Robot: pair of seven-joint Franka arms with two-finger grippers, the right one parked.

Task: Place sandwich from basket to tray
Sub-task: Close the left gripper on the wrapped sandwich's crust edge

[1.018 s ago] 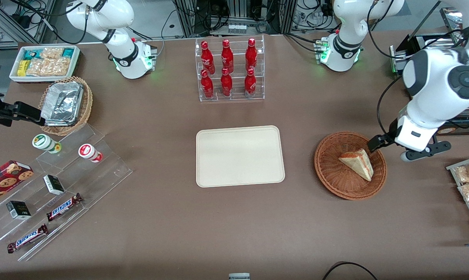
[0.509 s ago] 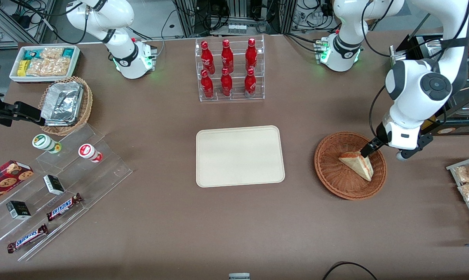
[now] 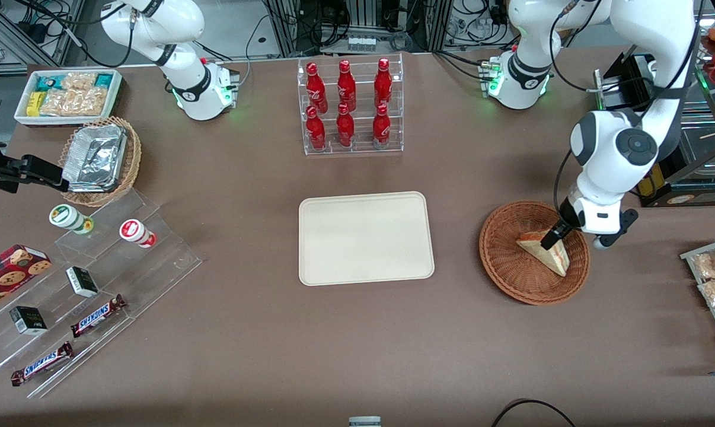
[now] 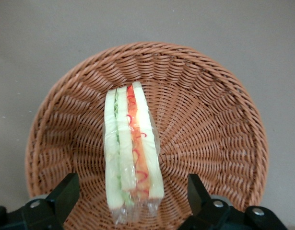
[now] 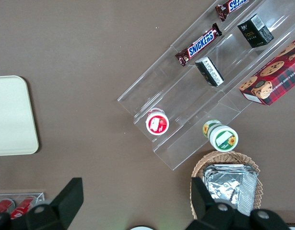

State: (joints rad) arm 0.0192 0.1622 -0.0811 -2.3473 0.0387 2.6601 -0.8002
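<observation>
The sandwich (image 3: 546,252) (image 4: 132,148), a clear-wrapped pale wedge with red-orange and green filling, lies in the reddish-brown wicker basket (image 3: 506,267) (image 4: 219,124) toward the working arm's end of the table. My gripper (image 3: 562,231) (image 4: 133,196) hangs open just above the basket, one black finger on each side of the sandwich's wrapped end, touching nothing. The cream tray (image 3: 366,237) lies flat at the table's middle with nothing on it.
A clear rack of red bottles (image 3: 350,107) stands farther from the front camera than the tray. Bagged snacks (image 3: 713,279) lie beside the basket at the working arm's end. At the parked arm's end are a tan basket with foil trays (image 3: 99,160) and acrylic steps with candy bars (image 3: 96,314).
My gripper has come almost straight down over the basket until its open fingers straddle the sandwich. The sandwich has not moved.
</observation>
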